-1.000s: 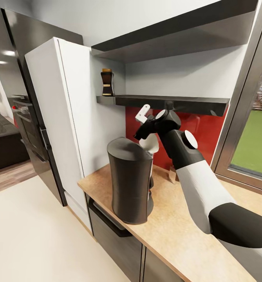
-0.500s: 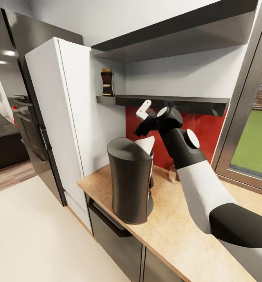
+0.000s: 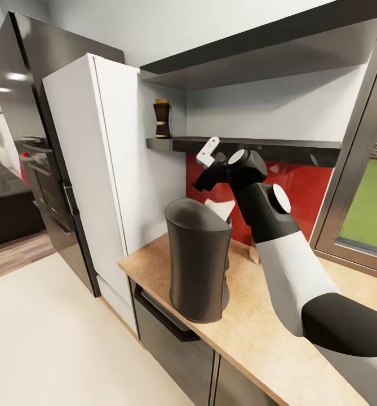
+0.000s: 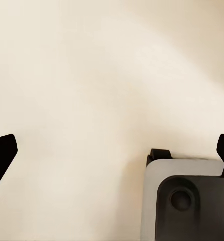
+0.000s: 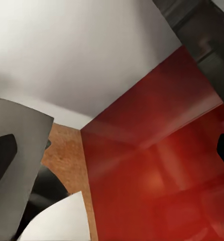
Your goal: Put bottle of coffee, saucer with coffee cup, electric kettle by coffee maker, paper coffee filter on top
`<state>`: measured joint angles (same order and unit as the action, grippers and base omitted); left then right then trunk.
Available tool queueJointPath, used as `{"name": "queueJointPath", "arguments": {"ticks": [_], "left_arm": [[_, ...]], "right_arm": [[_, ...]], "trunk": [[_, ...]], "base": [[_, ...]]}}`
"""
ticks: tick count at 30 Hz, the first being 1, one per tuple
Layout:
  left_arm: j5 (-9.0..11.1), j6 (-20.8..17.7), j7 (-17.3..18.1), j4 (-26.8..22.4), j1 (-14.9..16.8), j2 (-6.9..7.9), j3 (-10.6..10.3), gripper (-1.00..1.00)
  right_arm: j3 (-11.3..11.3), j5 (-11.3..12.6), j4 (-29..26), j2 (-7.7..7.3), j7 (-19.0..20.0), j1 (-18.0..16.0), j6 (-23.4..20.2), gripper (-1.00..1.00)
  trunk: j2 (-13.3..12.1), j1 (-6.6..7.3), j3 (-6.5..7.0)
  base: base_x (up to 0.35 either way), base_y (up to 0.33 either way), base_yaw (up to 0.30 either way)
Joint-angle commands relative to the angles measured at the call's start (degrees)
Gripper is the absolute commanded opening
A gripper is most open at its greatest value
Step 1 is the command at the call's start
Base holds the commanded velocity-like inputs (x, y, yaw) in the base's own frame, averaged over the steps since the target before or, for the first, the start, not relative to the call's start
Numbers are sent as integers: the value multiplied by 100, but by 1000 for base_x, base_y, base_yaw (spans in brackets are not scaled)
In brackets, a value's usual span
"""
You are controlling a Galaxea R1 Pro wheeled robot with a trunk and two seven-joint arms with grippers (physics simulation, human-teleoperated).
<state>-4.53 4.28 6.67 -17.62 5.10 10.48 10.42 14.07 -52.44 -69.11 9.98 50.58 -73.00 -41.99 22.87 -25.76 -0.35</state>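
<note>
Paper coffee filter [image 3: 221,208] now rests atop the coffee maker [image 3: 198,262] on the counter [image 3: 256,327], released as the right gripper [image 3: 202,181] has lifted away, fingers apart, toward the shelved bottle of coffee [image 3: 162,119].

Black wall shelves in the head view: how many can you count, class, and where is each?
2. The upper shelf runs along the wall near the ceiling; the lower shelf sits above the red backsplash, carrying the bottle of coffee at its left end.
</note>
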Motion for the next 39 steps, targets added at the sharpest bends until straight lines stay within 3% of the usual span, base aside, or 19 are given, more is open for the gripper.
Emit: {"name": "queueJointPath", "arguments": {"ticks": [1, 26, 33, 39], "left_arm": [[-48, 20, 37, 5, 2, -3, 48, 100], [-44, 20, 37, -4, 16, -3, 48, 100], [-47, 20, 37, -4, 12, -3, 48, 100], [-48, 20, 37, -4, 14, -1, 48, 100]], "right_arm": [[1, -56, -5, 2, 49, -3, -11, 100], [-18, 2, 46, 2, 64, -3, -11, 100], [-18, 534, 93, 2, 73, -3, -20, 100], [0, 1616, 802, 2, 68, 4, -36, 100]], "trunk": [[5, -2, -4], [5, -2, -4], [5, -2, -4], [5, -2, -4]], "base": [[0, 9, 0], [-46, 258, 0], [0, 248, 0], [0, 31, 0]]}}
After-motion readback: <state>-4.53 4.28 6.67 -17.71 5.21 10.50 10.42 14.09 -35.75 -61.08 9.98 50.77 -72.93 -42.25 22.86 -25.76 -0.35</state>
